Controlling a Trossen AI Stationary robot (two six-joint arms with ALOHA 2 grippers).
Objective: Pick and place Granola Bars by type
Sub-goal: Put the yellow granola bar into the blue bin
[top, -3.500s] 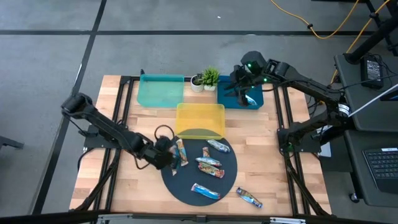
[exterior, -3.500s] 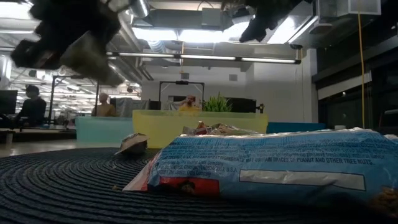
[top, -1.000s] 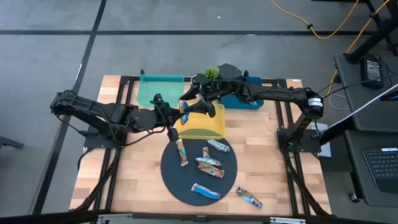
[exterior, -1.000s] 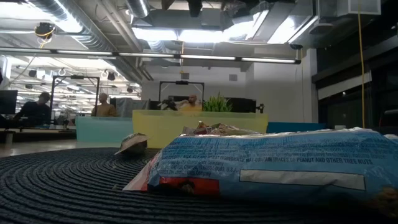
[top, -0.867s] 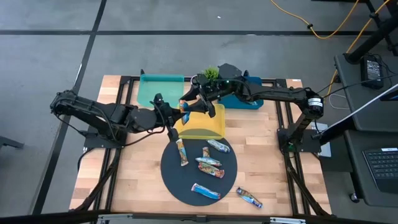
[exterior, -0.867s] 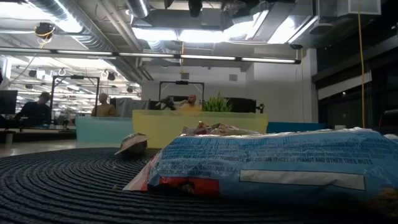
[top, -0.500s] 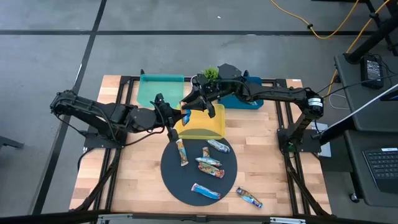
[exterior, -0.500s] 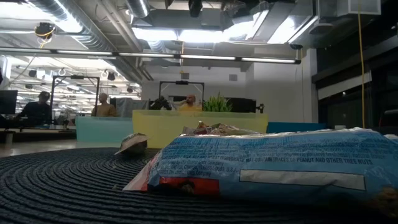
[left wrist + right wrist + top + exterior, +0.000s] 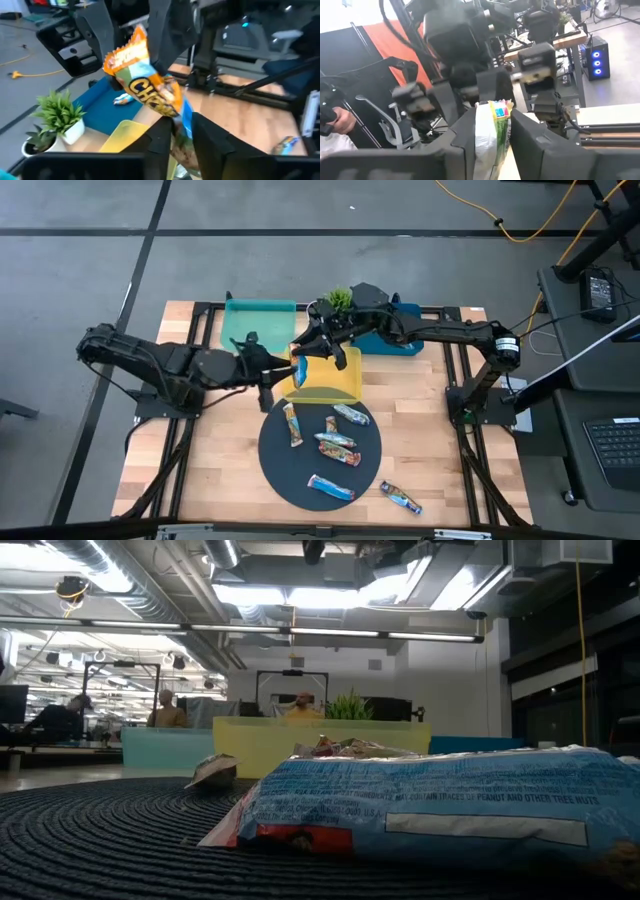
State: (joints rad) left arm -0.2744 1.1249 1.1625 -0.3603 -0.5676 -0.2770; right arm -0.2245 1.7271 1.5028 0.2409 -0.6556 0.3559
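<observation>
Held bar: a granola bar (image 9: 298, 366) hangs in the air over the near-left corner of the yellow tray (image 9: 335, 390), long axis roughly upright, one end up and the other down.
Right tool: the right tool (image 9: 306, 352) pinches the bar, its fingers (image 9: 465, 137) closed on the wrapper's edge.
Left tool: the left tool (image 9: 270, 372) sits just left of the bar with its fingers (image 9: 159, 140) slightly parted; the bar's lower end lies between them, and whether they press it I cannot tell.
Bars on mat: several bars (image 9: 336, 444) lie flat on the round dark mat (image 9: 290, 475), pointing different ways.
Stray bar: one bar (image 9: 400, 498) lies on the wooden surface (image 9: 420, 420) right of the mat, long axis diagonal.
Blue tray: one bar (image 9: 122, 100) lies flat in the blue tray (image 9: 102, 102).
</observation>
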